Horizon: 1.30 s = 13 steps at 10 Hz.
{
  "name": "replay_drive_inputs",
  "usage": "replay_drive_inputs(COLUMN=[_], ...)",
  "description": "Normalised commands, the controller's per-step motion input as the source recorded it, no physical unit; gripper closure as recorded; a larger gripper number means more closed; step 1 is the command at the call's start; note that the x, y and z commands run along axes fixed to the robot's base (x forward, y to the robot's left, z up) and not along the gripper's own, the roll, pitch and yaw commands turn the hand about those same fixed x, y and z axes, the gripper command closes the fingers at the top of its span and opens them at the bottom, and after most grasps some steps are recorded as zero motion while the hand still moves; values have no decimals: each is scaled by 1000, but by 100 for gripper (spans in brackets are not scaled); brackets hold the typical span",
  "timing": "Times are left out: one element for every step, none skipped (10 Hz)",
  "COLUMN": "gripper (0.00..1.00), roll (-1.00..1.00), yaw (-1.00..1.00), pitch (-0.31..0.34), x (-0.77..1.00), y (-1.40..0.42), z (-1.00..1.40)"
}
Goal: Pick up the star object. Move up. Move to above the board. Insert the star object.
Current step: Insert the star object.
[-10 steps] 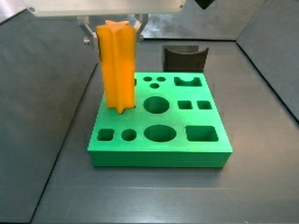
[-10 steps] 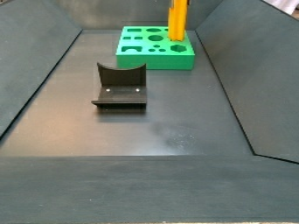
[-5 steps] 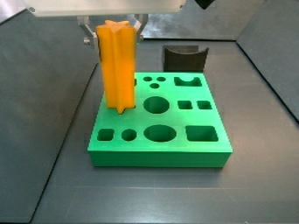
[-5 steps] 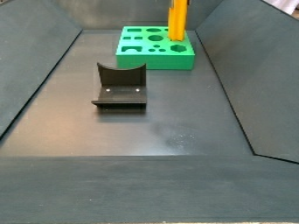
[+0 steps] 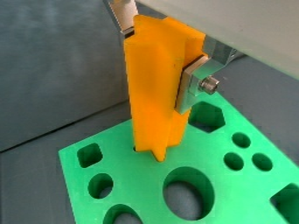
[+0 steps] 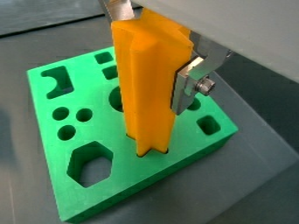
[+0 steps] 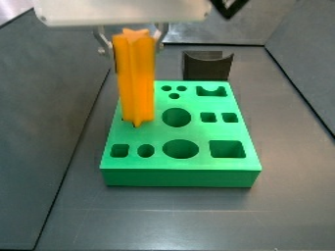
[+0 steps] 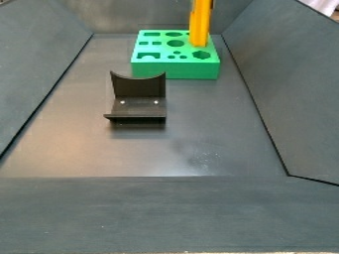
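The star object (image 7: 133, 78) is a tall orange ridged peg. It stands upright over the left part of the green board (image 7: 177, 178). My gripper (image 7: 131, 39) is shut on its upper part. In both wrist views the silver fingers (image 5: 193, 77) (image 6: 191, 80) press on opposite sides of the peg (image 5: 156, 96) (image 6: 146, 96). The peg's lower end sits in the star hole near the middle of the board's left edge. In a side view the peg (image 8: 200, 22) rises from the board (image 8: 172, 67) at the far end of the bin.
The dark fixture (image 8: 135, 97) stands on the floor in the middle of the bin, and shows behind the board in a side view (image 7: 207, 65). Sloped grey bin walls enclose the floor. The board has several other shaped holes.
My gripper and the star object have moved down a little. The peg's top sits lower, and its lower end is at the star hole.
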Motion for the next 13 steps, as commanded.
replay_drive_inputs(gripper=[100, 100, 100, 100, 100, 100, 100, 100, 100, 100, 100, 100, 100], roll=[34, 104, 21, -49, -43, -43, 0, 91, 190, 149, 0, 0, 16], yaw=[-91, 0, 0, 117, 397, 437, 131, 0, -9, 0, 126, 169, 80], pitch=[0, -61, -47, -11, 0, 0, -3, 0, 0, -23, -69, -89, -116], x=[69, -9, 0, 0, 0, 0, 0, 9, 23, 9, 63, 74, 6], y=[0, 0, 0, 0, 0, 0, -23, -51, 0, 23, 163, 177, 86], z=[-186, -551, -917, -1000, -997, -994, -1000, -1000, -920, -823, -709, -806, -1000])
